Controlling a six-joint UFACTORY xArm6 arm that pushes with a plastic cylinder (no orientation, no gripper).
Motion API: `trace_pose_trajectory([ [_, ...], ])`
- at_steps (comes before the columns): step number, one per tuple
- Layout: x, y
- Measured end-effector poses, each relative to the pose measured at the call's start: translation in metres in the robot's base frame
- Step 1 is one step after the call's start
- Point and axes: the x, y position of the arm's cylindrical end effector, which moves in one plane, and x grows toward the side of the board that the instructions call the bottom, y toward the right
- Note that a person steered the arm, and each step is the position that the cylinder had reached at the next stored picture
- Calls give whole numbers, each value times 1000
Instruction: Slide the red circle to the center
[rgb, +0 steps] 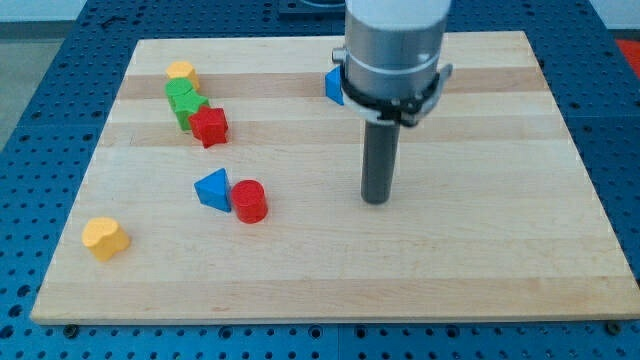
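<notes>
The red circle (249, 201) is a short red cylinder on the wooden board (480, 270), left of the middle. It touches a blue triangle (213, 189) on its left. My tip (376, 199) rests on the board to the right of the red circle, at about the same height in the view, with a clear gap of bare wood between them. The rod hangs from the grey arm at the view's top.
A yellow block (181, 72), two green blocks (185, 102) and a red star (210, 126) cluster at the upper left. A yellow heart (105, 238) lies at the lower left. A blue block (334, 86) is partly hidden behind the arm.
</notes>
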Motion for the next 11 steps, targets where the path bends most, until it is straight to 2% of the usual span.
trace_pose_trajectory([
  [1, 38, -13],
  [2, 55, -61],
  [3, 42, -122],
  [4, 9, -162],
  [5, -35, -166],
  [9, -115, -106],
  [10, -108, -99],
  [11, -79, -99],
])
